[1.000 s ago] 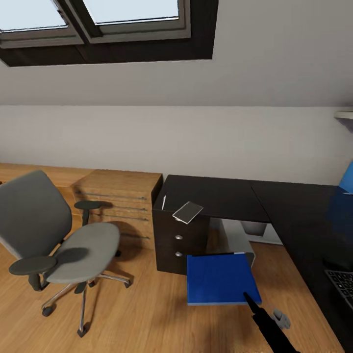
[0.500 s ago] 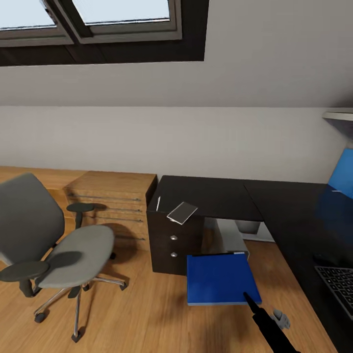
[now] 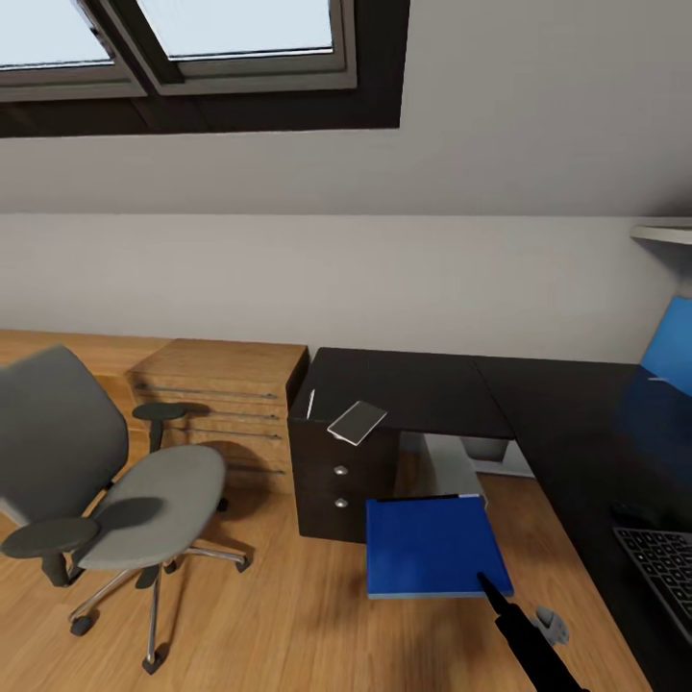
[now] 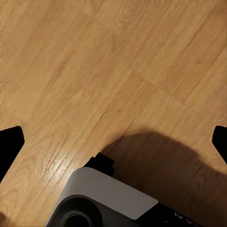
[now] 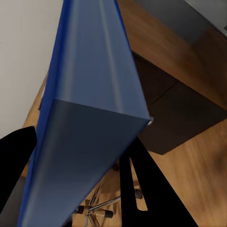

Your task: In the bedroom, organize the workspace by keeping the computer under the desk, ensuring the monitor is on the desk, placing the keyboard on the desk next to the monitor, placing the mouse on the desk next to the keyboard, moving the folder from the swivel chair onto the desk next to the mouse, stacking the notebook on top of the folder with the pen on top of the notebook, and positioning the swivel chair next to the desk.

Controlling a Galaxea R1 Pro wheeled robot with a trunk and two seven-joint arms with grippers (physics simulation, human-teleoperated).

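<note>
My right gripper (image 3: 487, 582) is shut on the near edge of the blue folder (image 3: 432, 546) and holds it flat above the wooden floor in front of the desk (image 3: 423, 384). In the right wrist view the folder (image 5: 90, 109) fills the gap between the black fingers (image 5: 142, 189). The pale notebook (image 3: 357, 421) lies at the desk's left front corner, with the thin pen (image 3: 310, 402) beside it. The grey computer (image 3: 452, 466) stands under the desk. The keyboard (image 3: 665, 567) shows at the right edge. To the left stands the swivel chair (image 3: 115, 490). My left gripper (image 4: 113, 142) is open over bare floor.
A light wooden chest of drawers (image 3: 226, 404) stands against the wall between the chair and the desk. Black drawers (image 3: 341, 485) with silver knobs sit under the desk's left end. A blue panel (image 3: 670, 351) rises at the far right. Open floor (image 3: 288, 615) lies ahead.
The head camera has swung slightly right, so chair, chest and desk shifted left in the picture. The folder stays held in the same spot in my right gripper.
</note>
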